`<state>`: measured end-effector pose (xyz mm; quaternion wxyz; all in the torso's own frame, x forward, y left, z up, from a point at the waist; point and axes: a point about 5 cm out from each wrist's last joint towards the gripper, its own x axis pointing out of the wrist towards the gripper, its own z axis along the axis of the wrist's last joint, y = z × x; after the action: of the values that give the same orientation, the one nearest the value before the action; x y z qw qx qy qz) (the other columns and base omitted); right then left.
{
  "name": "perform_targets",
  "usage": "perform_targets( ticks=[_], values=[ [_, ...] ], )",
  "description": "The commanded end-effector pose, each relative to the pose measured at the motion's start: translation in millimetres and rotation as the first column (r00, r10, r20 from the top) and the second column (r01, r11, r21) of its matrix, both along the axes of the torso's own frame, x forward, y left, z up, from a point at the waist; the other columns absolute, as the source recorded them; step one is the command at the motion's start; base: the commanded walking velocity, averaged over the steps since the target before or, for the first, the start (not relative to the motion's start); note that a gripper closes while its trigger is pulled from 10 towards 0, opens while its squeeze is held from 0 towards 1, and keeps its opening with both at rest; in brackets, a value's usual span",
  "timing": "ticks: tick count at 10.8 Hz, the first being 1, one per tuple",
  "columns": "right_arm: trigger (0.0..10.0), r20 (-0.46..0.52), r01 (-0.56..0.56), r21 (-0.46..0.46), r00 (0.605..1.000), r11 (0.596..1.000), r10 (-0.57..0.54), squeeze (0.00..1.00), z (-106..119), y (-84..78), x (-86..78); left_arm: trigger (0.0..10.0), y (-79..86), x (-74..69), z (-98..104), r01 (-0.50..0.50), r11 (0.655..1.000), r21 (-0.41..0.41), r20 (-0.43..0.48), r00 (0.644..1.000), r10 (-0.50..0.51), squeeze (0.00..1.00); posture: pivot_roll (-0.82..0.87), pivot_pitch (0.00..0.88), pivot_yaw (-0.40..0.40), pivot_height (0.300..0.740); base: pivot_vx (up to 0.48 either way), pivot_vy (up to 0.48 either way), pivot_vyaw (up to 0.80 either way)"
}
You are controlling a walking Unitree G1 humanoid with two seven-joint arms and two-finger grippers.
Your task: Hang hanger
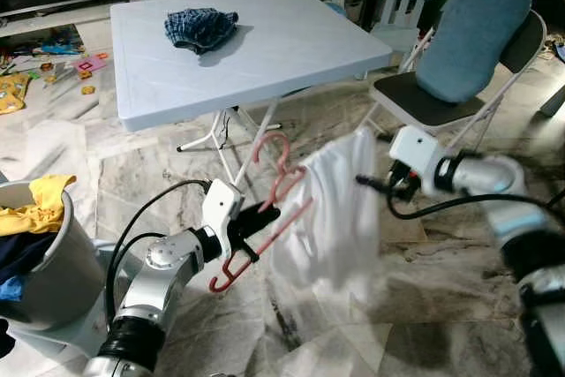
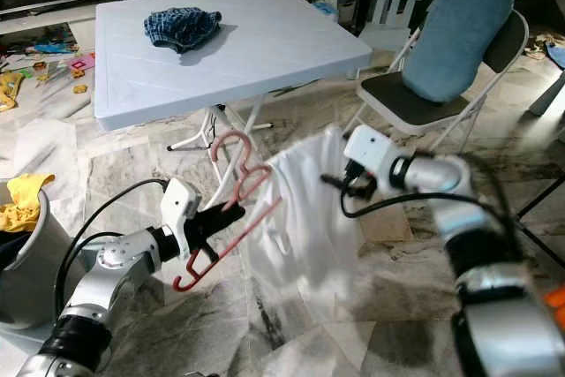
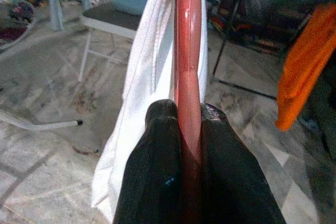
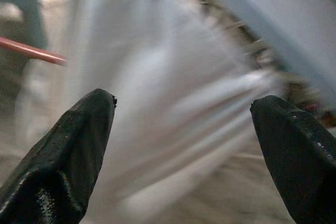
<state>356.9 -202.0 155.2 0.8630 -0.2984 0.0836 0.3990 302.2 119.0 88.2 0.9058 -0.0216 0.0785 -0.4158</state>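
Hanger: red plastic clothes hanger (image 1: 265, 218), held tilted in the air above the marble floor (image 1: 415, 306), in front of the table
Laundry basket: grey round plastic basket (image 1: 53, 280) at the far left, with yellow and blue clothes inside
Left gripper: left gripper (image 3: 189, 129) clenched on the red hanger's bar, a black finger on each side of it
Shirt: white cloth shirt (image 1: 331, 218) draped over the hanger's far end, hanging blurred between the two grippers
Table: pale blue square folding table (image 1: 291, 50) behind, with a crumpled blue plaid cloth (image 1: 201, 27) lying on it
Right gripper: right gripper (image 4: 184, 145) released, fingers spread wide, just beside the white shirt
Chair: folding chair with a blue padded back (image 1: 477, 41), to the right of the table
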Motion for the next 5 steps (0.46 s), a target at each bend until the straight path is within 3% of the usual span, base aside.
perform_targets(
  ticks=[1,4,5],
  values=[
    [10.0,-0.077,0.038,0.093,0.997,0.995,-0.031,0.0,-9,3.1,-3.9,0.0,-1.8,8.5,17,-0.021,0.999,-0.043,0.069,0.997,0.024,0.0,-0.18,0.0,-0.008,0.74,0.0,0.0,0.0],
    [10.0,-0.164,0.1,0.172,0.984,0.98,-0.071,0.0,-24,10.8,-10.1,0.0,-3.3,9.5,17,-0.023,0.999,-0.048,0.069,0.997,0.027,0.0,-0.19,0.0,-0.004,0.74,0.0,0.0,0.0],
    [10.0,-0.223,0.142,0.23,0.971,0.963,-0.09,0.0,-33,21.6,-14.9,0.0,-6.0,11.9,19,-0.022,0.998,-0.056,0.073,0.997,0.026,0.0,-0.19,0.0,0.0,0.74,0.0,0.0,0.0]
  ],
)
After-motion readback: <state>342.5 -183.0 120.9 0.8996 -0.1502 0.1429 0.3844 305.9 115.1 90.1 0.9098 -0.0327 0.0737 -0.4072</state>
